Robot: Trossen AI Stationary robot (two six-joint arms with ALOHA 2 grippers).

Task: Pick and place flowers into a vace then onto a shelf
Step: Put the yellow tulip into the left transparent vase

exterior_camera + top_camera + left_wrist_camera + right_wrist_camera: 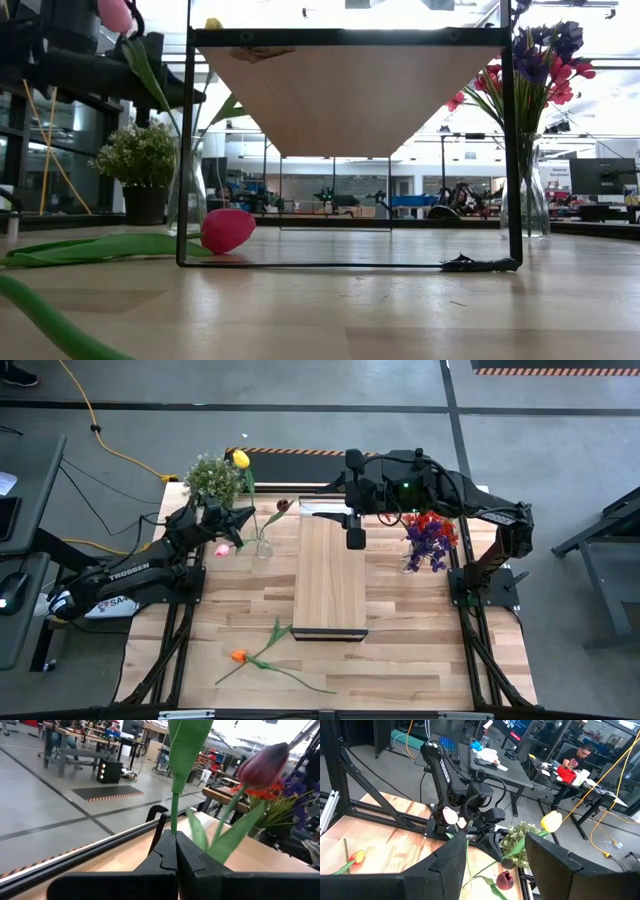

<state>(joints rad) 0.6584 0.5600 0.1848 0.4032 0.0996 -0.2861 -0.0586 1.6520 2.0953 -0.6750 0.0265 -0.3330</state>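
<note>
Holding the yellow flower (pixel 223 549) by its stem in the clamped left tool (pixel 228 530), you should lower it upright into the vase (pixel 263 546) just beside that tool, while the right tool (pixel 354 528) waits half-open over the shelf (pixel 329 585).

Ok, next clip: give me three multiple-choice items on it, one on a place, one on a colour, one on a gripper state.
1. Where does the orange flower lie?
A. on the shelf
B. on the table in front of the shelf's left corner
C. in a vase

2. What colour is the flower head held by the left gripper?
A. yellow
B. blue
C. white

3. How does the right gripper stand?
A. shut on a stem
B. open, holding nothing
C. shut on the vase

Answers: 1 B, it lies flat on the planks by the shelf. 2 A, a yellow flower sits at its fingers. 3 B, fingers apart.
</note>
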